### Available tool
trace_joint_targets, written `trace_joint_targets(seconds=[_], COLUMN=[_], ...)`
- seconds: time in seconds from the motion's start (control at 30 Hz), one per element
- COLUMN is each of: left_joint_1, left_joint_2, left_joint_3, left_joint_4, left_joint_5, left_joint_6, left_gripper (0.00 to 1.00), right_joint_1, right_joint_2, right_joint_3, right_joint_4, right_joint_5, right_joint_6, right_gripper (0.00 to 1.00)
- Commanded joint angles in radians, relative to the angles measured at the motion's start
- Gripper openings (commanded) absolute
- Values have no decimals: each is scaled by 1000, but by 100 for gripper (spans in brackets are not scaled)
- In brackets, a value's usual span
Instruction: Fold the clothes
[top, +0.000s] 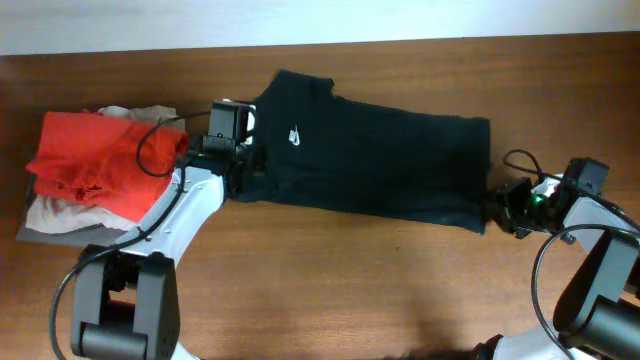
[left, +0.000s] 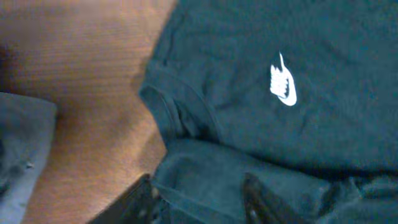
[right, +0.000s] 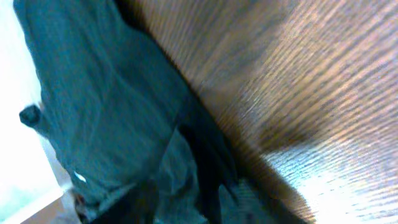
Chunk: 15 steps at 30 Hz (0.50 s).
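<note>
Brown wooden table (top: 400, 300), with the black T-shirt (top: 380, 165) laid out lengthwise across its middle, small white logo (top: 296, 135) facing up.
The left gripper (top: 245, 168) sits at the shirt's collar end, its fingers parted with a fold of fabric lying between them. The right gripper (top: 497, 205) is at the far hem, jaws likewise apart over bunched cloth, though that close view is blurred. Beside the left arm, a red garment (top: 90, 155) tops a beige and grey pile (top: 50, 215).
</note>
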Motion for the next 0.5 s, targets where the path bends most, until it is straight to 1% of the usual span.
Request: trace_joint_targets(seconds=[0.0, 0.1, 0.2, 0.27, 0.4, 0.47], left_joint_1=[6, 12, 14, 13, 3, -8], left_joint_2=[11, 10, 8, 8, 8, 11], left_joint_3=[29, 65, 126, 156, 170, 161], left_joint_4=[-5, -71, -197, -268, -370, -399], left_joint_5=[-66, -52, -9, 51, 218, 242], left_joint_6=[29, 28, 28, 28, 28, 29], left_gripper=[54, 55, 57, 59, 59, 59], right_joint_1=[-3, -3, -3, -2, 19, 42], right_joint_2=[1, -13, -53, -79, -136, -158], right_joint_3=[35, 55, 85, 100, 114, 114], right_joint_4=[3, -24, -111, -164, -280, -330], right_joint_5=[-63, -101, -84, -63, -42, -12], right_joint_6=[-82, -138, -196, -240, -311, -343], right_gripper=[53, 54, 55, 56, 56, 56])
